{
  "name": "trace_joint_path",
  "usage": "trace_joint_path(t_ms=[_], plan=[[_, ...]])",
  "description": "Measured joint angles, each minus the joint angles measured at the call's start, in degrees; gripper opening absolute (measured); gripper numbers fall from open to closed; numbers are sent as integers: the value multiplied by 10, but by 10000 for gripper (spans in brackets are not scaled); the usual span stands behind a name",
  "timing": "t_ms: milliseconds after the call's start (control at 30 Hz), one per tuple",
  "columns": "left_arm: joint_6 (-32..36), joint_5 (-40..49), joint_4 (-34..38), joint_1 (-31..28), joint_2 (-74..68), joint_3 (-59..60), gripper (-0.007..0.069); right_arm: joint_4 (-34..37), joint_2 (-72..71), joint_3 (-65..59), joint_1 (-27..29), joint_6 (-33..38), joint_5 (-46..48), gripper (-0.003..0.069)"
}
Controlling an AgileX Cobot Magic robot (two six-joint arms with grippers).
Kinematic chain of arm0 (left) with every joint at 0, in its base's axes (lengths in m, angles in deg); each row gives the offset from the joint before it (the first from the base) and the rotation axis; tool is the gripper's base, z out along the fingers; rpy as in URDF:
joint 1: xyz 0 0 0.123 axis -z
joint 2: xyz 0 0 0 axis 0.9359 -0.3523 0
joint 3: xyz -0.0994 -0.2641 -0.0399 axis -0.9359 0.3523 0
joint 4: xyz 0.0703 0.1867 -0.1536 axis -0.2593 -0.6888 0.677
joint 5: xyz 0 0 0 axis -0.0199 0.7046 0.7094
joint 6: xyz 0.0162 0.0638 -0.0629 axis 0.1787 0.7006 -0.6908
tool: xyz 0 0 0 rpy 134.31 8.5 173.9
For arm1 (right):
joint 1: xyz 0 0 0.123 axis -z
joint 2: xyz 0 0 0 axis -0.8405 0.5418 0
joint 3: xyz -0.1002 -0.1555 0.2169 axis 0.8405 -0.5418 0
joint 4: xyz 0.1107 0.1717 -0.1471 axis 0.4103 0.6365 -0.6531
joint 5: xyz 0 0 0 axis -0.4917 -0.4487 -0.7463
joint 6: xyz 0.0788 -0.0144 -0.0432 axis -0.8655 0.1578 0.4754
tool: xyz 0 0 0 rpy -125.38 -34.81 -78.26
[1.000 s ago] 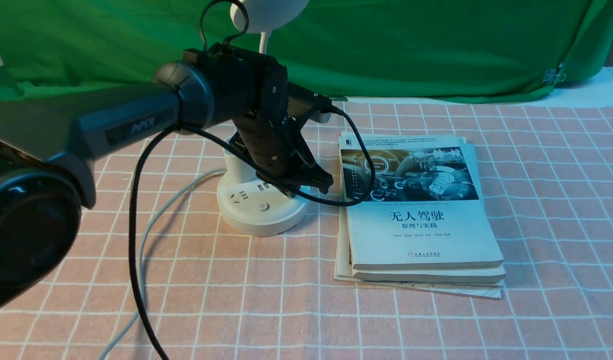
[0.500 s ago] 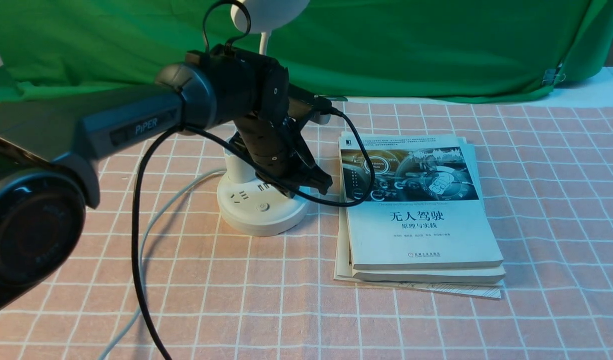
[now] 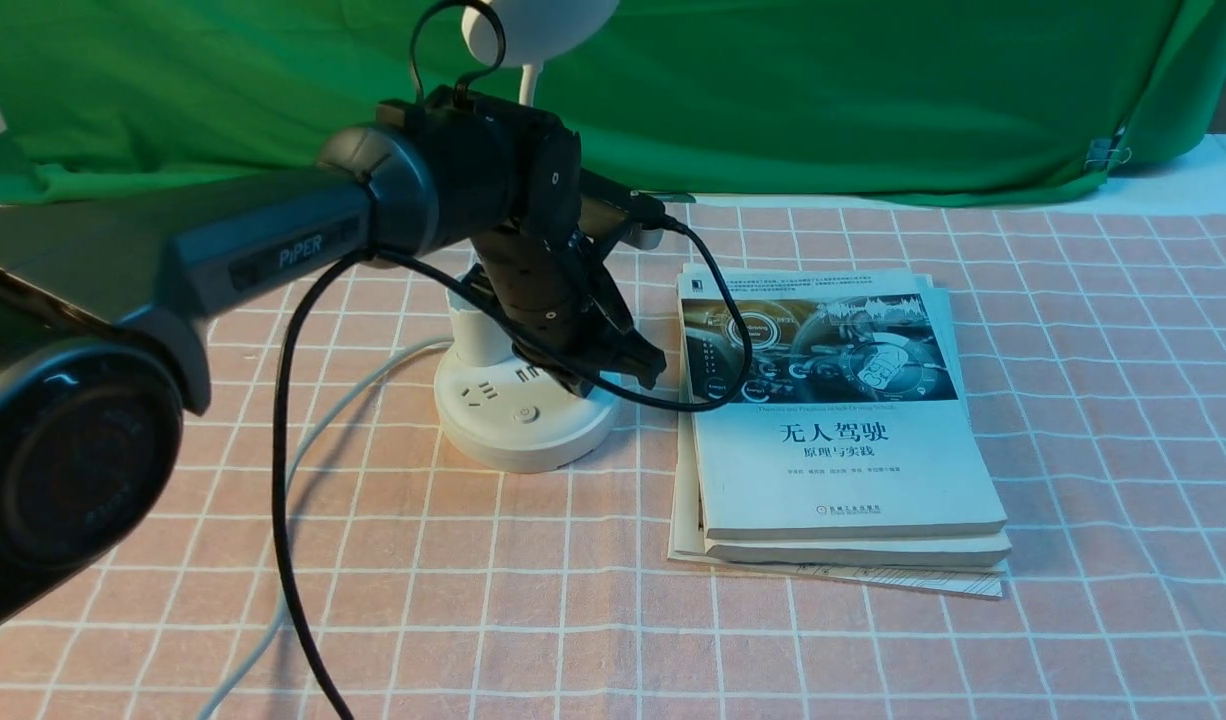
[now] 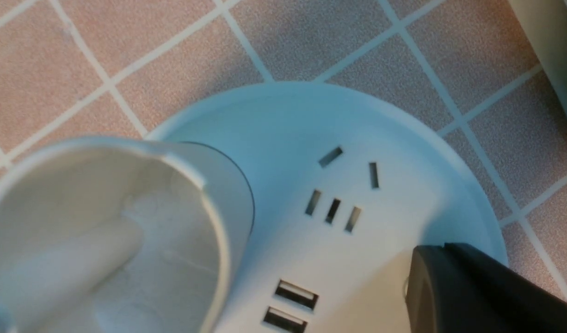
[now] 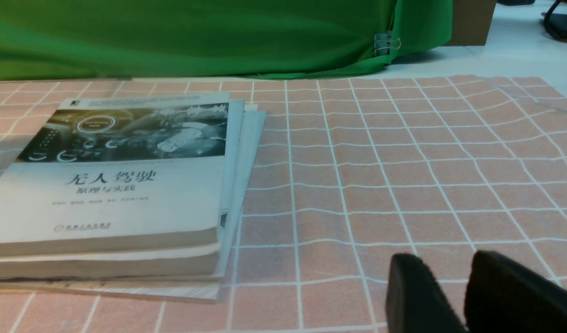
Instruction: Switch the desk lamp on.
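Observation:
The white desk lamp stands left of centre, with its round base (image 3: 503,445) on the cloth. Its power button (image 3: 524,413) and sockets face me. Its oval cup (image 3: 478,335), thin neck (image 3: 530,85) and disc head (image 3: 538,25) rise behind my arm, and the head does not look lit. My left gripper (image 3: 648,365) is shut and empty, its tip down at the base's right rear. In the left wrist view its joined fingers (image 4: 431,263) hover by the base (image 4: 283,125) and the cup (image 4: 103,222). My right gripper (image 5: 443,270) is slightly open and empty, well above the cloth.
A stack of books (image 3: 833,420) lies right of the lamp and also shows in the right wrist view (image 5: 117,185). The lamp's grey-white cord (image 3: 313,440) runs to the front left. A green backdrop (image 3: 873,90) hangs behind the pink checked tablecloth (image 3: 1123,400).
My left arm has shifted slightly to the right. The gripper tip stays at the lamp base, nearly unmoved. The lamp and books have not moved.

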Motion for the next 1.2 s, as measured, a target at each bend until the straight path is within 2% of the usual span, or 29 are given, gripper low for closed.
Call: trace_joint_path(t_ms=[367, 533, 600, 733, 967, 1133, 1200], plan=[[0, 17, 0, 0, 75, 12, 21, 0, 0, 0, 0, 0, 0, 241], [-4, 66, 1, 0, 135, 12, 21, 0, 0, 0, 0, 0, 0, 241], [-11, 117, 1, 0, 163, 13, 21, 0, 0, 0, 0, 0, 0, 241], [-20, 131, 1, 0, 200, 38, 21, 0, 0, 0, 0, 0, 0, 241], [-84, 87, -2, 0, 346, 215, 21, 0, 0, 0, 0, 0, 0, 241], [-154, 6, -3, 0, 507, 401, 21, 0, 0, 0, 0, 0, 0, 241], [-168, -13, -3, 0, 548, 431, 21, 0, 0, 0, 0, 0, 0, 241]])
